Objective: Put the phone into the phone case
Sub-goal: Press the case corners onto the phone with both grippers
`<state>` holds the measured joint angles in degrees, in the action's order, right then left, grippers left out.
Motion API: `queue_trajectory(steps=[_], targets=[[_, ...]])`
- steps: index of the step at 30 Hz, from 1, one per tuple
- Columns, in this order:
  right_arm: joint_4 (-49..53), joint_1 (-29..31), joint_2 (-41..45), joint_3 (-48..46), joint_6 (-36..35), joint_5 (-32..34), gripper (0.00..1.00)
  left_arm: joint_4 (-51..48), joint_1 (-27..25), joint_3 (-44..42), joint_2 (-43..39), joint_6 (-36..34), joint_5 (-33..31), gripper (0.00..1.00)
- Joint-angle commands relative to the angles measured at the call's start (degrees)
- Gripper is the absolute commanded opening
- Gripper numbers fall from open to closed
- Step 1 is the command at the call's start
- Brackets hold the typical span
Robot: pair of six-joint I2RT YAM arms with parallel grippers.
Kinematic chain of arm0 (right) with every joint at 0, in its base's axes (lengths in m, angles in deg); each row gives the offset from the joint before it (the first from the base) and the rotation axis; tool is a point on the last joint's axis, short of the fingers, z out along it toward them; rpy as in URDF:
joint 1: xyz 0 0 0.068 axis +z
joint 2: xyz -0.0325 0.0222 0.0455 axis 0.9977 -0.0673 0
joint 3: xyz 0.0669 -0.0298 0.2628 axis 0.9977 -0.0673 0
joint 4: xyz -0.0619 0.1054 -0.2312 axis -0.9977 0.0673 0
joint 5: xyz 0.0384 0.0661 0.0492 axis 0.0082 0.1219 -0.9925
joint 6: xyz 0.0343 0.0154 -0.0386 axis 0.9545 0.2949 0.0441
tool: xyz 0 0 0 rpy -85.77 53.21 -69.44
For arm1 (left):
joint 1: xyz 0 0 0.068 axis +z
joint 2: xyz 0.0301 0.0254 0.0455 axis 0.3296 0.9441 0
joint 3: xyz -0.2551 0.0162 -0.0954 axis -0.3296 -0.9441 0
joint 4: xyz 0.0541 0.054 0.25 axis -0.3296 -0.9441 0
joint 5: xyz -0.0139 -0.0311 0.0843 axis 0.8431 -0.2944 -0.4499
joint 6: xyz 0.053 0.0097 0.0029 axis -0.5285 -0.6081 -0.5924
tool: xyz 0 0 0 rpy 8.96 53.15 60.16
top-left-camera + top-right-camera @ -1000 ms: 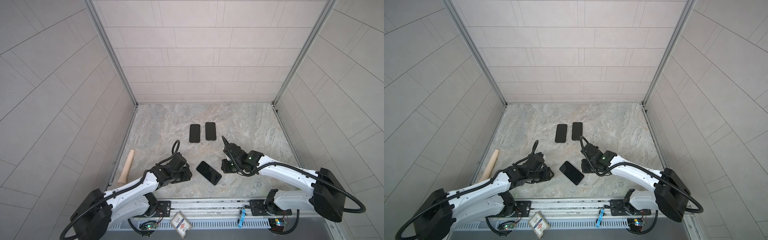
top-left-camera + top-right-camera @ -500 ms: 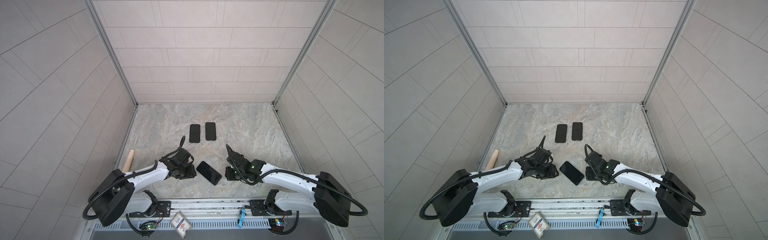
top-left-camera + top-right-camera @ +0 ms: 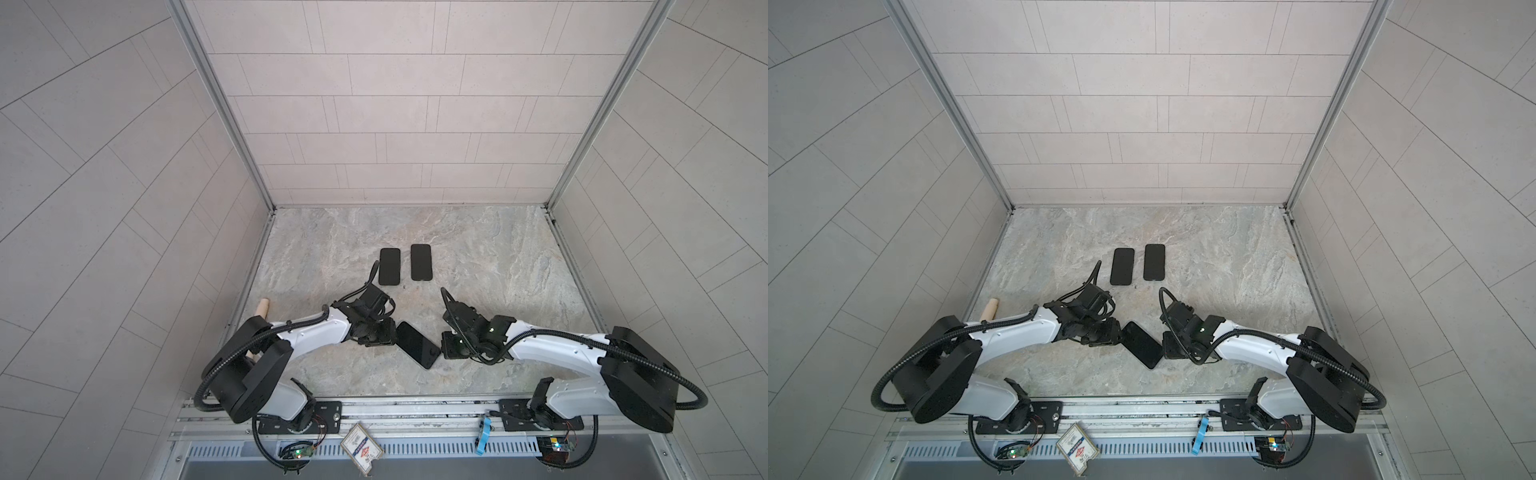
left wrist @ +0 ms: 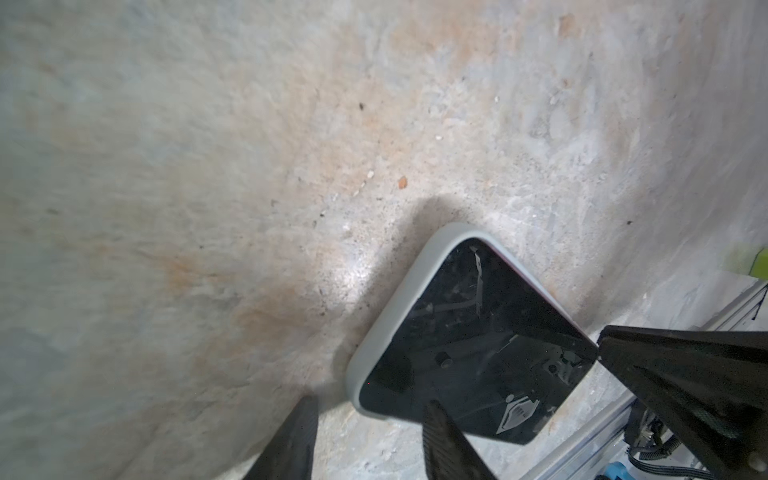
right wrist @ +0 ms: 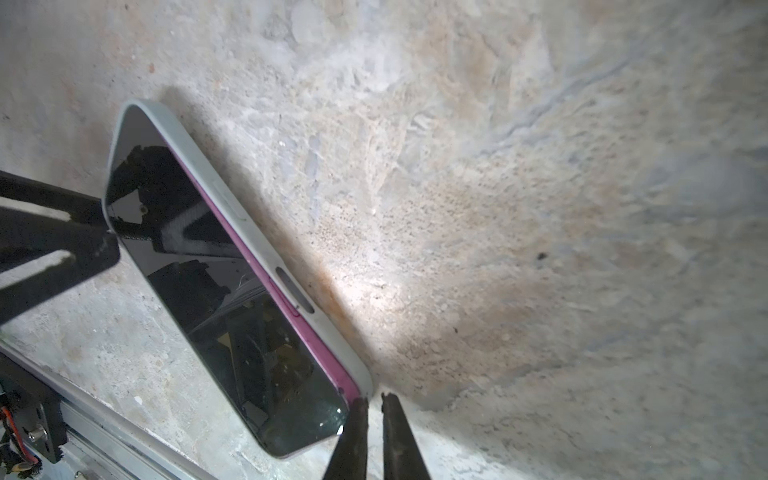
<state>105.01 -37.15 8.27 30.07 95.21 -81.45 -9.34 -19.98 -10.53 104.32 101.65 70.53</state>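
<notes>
Two hands flank your phone (image 3: 417, 350) at lower centre: left hand (image 4: 369, 403) half open, seemingly straddling a grey case (image 5: 251, 232) corner; right hand (image 5: 375, 399) nearly shut, opposite.

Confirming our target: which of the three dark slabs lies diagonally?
The front slab, grey-edged; the back-left slab and back-right slab lie straight, side by side.

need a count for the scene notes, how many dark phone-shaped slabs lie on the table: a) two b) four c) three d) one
c, in both top views the back left slab and the back right slab lie side by side, apart, and the cased phone lies diagonally nearer the rail.
</notes>
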Motion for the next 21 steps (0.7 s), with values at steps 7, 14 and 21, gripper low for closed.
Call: queue_trajectory(steps=[7, 14, 21], targets=[[-1.96, 0.82, 4.36, -1.31, -0.25, 0.68, 0.11, -1.91, 0.37, 0.62, 1.53, -0.96, -0.07, 0.48], [-0.74, 1.02, 2.09, -0.25, 0.02, 0.68, 0.11, -2.13, 0.46, 0.93, 2.34, -1.06, 0.15, 0.45], [4.94, 2.45, -3.43, 5.48, -0.47, 3.34, 0.12, -2.39, 0.52, 0.93, 2.42, -1.15, 0.09, 0.45]])
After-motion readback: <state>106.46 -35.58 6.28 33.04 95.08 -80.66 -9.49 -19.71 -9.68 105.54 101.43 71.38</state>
